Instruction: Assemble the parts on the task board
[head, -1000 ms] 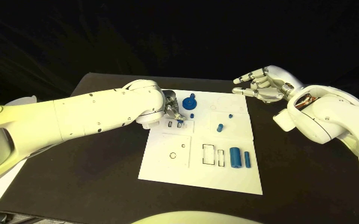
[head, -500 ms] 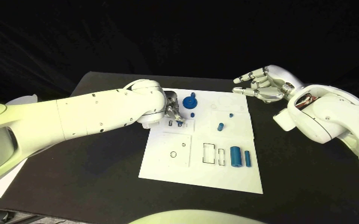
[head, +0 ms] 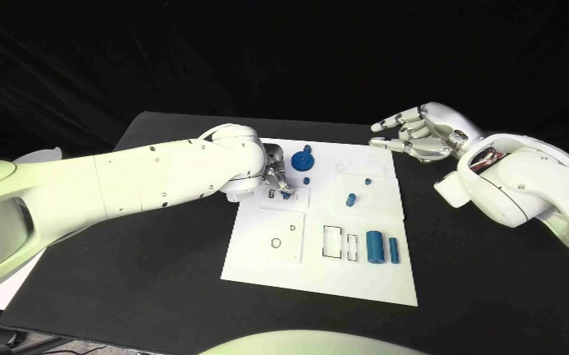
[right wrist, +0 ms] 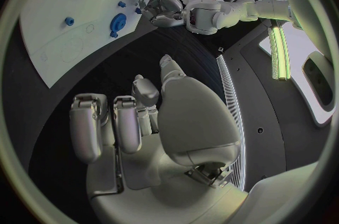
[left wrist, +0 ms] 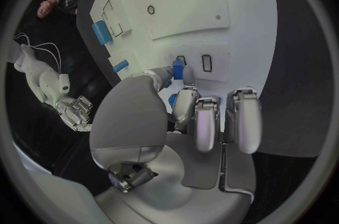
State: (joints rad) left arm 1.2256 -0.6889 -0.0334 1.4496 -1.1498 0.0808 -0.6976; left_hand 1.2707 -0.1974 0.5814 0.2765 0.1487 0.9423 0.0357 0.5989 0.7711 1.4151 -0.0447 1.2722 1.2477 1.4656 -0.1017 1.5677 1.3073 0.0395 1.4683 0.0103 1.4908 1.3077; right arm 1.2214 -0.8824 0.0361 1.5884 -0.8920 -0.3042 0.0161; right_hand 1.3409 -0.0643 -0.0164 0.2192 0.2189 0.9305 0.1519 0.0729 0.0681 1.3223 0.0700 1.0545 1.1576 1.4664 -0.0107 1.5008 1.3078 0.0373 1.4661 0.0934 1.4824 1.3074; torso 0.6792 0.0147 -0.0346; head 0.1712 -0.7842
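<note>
The white task board (head: 318,265) lay at the centre of the black worktop (head: 154,256); the left robot hand (head: 275,181) reached over the board's upper left part, and the left wrist view showed its fingers (left wrist: 185,101) pinching a small blue part (left wrist: 178,69) just above two small rectangular slots (left wrist: 207,62); a blue gear-shaped part (head: 301,159) stood just beside that hand, toward the board's top; a short blue peg (head: 350,201) lay near the board's middle, and two blue cylinders (head: 375,247) lay side by side at its lower right; the right robot hand (head: 418,135) hung over the upper right of the worktop, off the board, fingers curled inward around nothing.
</note>
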